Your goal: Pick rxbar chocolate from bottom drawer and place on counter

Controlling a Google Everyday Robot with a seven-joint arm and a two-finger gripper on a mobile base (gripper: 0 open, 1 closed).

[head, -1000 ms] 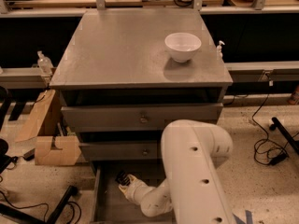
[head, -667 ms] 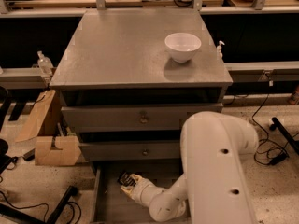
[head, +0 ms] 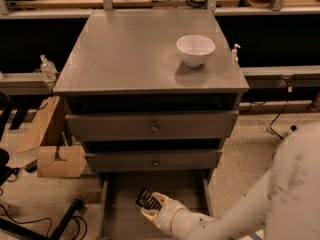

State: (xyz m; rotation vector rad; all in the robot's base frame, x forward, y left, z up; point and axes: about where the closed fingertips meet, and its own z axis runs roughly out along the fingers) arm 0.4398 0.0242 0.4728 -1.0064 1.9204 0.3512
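**Q:** Where's the gripper (head: pixel 151 207)?

**A:** Bottom centre of the frame, raised above the open bottom drawer (head: pixel 120 206). The white arm (head: pixel 230 223) comes in from the lower right corner.

**Q:** Apart or together?

**A:** Clamped on the rxbar chocolate (head: pixel 146 198), a small black wrapper w/ faint white print. It's tilted at the gripper's upper-left tip, approx. above mid-drawer.

**Q:** And the counter (head: pixel 125 49)?

**A:** Grey slab filling the upper centre. A white bowl (head: pixel 195 49) sits on it, upper right. Below are two grey drawers w/ round knobs, top (head: pixel 115 126) & middle (head: pixel 120 161).

**Q:** Anything else?

**A:** A cardboard box (head: pixel 57 161) on the floor, left of the cabinet.
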